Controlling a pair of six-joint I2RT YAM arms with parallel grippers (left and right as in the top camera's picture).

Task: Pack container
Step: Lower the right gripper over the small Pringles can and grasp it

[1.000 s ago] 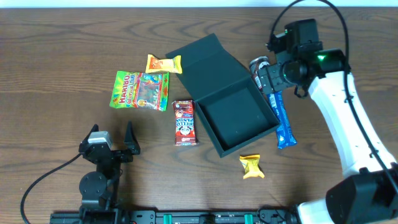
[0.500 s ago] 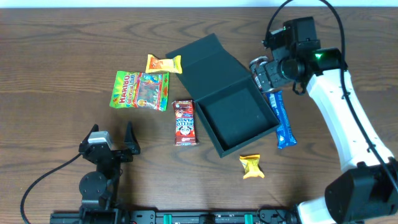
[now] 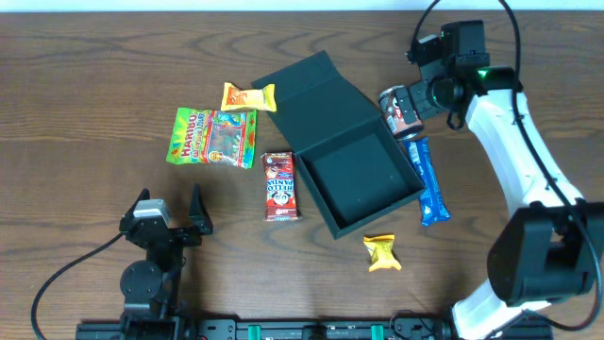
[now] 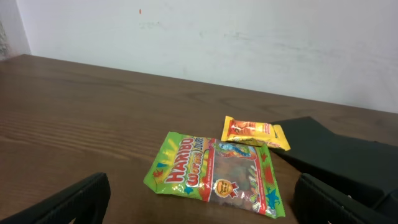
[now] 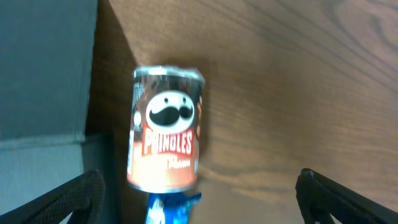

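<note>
The container (image 3: 363, 184) is a dark square box in the table's middle, its lid (image 3: 311, 87) hinged open toward the back left; its inside looks bare. A small Pringles can (image 3: 400, 111) lies against the box's right wall, with one end at a blue packet (image 3: 429, 181). My right gripper (image 3: 423, 93) hovers just right of the can, open and holding nothing. In the right wrist view the can (image 5: 165, 127) sits between and ahead of the spread fingers of my right gripper (image 5: 202, 202). My left gripper (image 3: 170, 206) rests open at the front left.
A Haribo bag (image 3: 212, 137) and an orange-yellow packet (image 3: 248, 96) lie left of the lid. A red Hello Panda packet (image 3: 280, 186) lies against the box's left side. A yellow candy (image 3: 380, 252) sits in front of the box. The Haribo bag (image 4: 214, 171) lies ahead of my left gripper (image 4: 202, 208).
My right gripper has moved toward the table's back, so more of the Pringles can now shows. The left arm and the packets have not moved.
</note>
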